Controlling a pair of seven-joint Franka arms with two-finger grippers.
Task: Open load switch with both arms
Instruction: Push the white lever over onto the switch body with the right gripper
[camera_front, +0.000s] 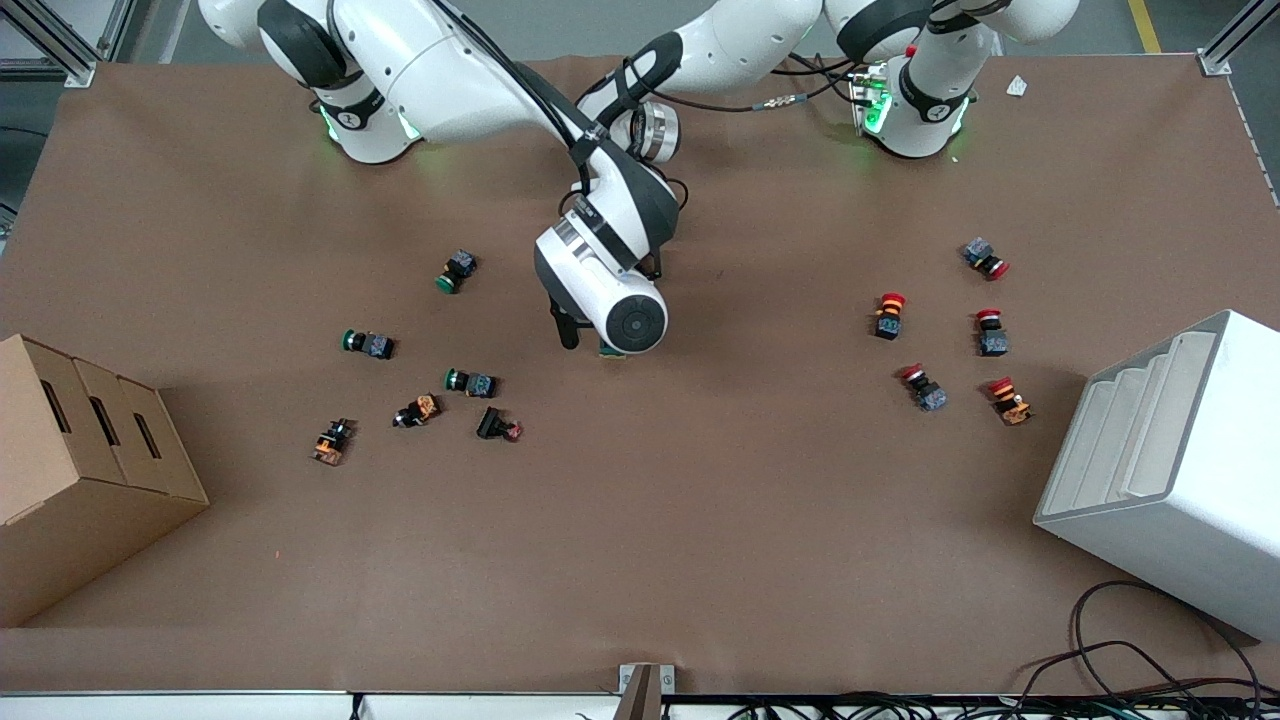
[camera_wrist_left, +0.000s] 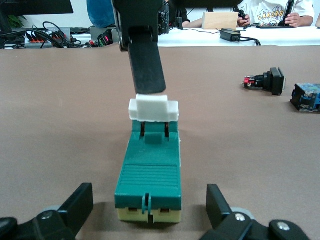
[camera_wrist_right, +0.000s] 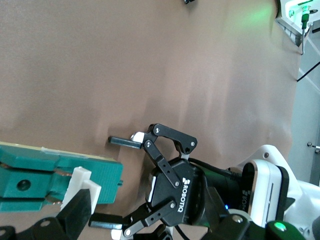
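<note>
The load switch (camera_wrist_left: 149, 170), a dark green block with a white toggle (camera_wrist_left: 153, 109), lies mid-table; in the front view only its edge (camera_front: 612, 350) shows under the right arm's hand. My left gripper (camera_wrist_left: 149, 207) is open, its fingers (camera_wrist_left: 80, 204) straddling the switch's end away from the toggle without touching it; the front view hides it. My right gripper (camera_front: 588, 340) is open, one finger (camera_wrist_left: 146, 65) hovering above the toggle. In the right wrist view the switch (camera_wrist_right: 60, 172) lies between that finger (camera_wrist_right: 75, 215) and the left gripper (camera_wrist_right: 115, 181).
Green and orange push buttons (camera_front: 470, 382) lie scattered toward the right arm's end, red ones (camera_front: 890, 315) toward the left arm's end. A cardboard box (camera_front: 90, 470) and a white rack (camera_front: 1170, 460) stand at the table's two ends. Cables (camera_front: 1130, 670) trail at the front edge.
</note>
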